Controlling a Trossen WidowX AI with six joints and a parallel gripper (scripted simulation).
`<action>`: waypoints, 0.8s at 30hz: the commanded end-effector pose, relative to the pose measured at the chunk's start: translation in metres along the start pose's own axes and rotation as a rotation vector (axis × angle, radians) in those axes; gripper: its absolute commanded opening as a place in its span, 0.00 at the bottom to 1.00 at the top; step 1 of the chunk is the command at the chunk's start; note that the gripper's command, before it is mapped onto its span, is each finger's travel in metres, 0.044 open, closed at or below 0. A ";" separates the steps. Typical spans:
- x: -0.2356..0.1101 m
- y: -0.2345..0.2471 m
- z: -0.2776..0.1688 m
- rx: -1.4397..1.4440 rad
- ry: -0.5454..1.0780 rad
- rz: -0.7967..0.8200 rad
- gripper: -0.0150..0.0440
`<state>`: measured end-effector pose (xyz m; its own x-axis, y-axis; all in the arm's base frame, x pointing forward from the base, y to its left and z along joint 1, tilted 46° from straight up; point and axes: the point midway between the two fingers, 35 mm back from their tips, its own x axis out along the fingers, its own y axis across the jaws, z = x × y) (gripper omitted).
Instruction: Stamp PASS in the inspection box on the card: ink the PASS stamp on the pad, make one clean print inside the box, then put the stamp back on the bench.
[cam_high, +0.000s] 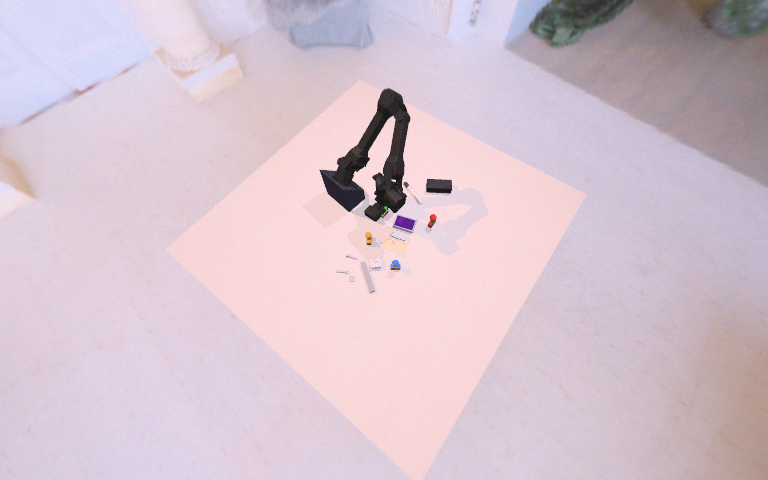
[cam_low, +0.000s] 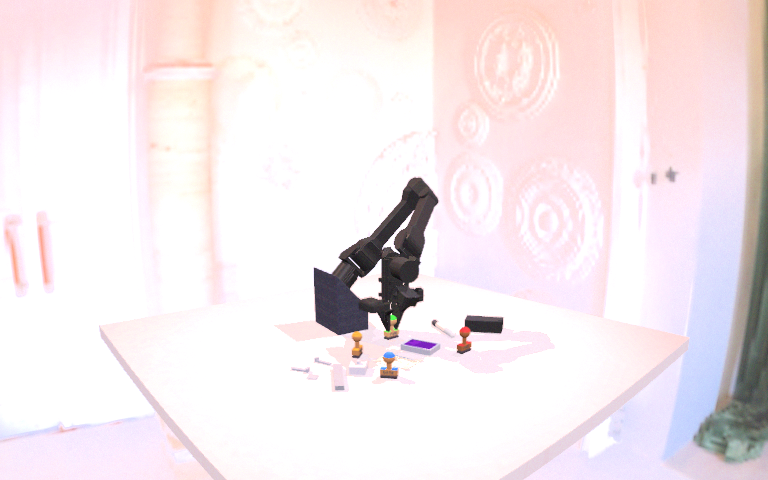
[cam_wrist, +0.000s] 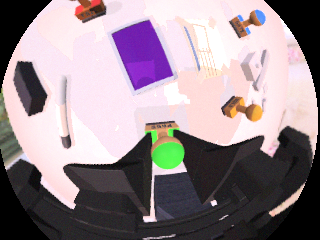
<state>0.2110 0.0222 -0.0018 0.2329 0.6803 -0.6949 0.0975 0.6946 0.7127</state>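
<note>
The black two-fingered tool (cam_wrist: 168, 160) is clamped on the green-knobbed wooden stamp (cam_wrist: 167, 151) — it stands on the pale counter (cam_low: 509, 396) just beside the purple ink pad (cam_wrist: 142, 55)

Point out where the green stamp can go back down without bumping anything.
Gripper is shut on the green-knobbed stamp. Freest patch: bench between the purple ink pad, red-knobbed stamp and the table's near edge. Crowded: around the card, blue-knobbed stamp, orange-knobbed stamp and grey bolts.
</note>
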 end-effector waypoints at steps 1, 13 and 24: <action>-0.002 -0.001 0.002 -0.005 -0.002 -0.004 0.25; -0.008 -0.001 0.002 -0.005 -0.002 -0.006 0.25; -0.013 -0.001 0.002 -0.005 -0.002 -0.006 0.25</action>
<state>0.2093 0.0142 0.0052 0.2326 0.6789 -0.6964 0.0987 0.6959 0.7113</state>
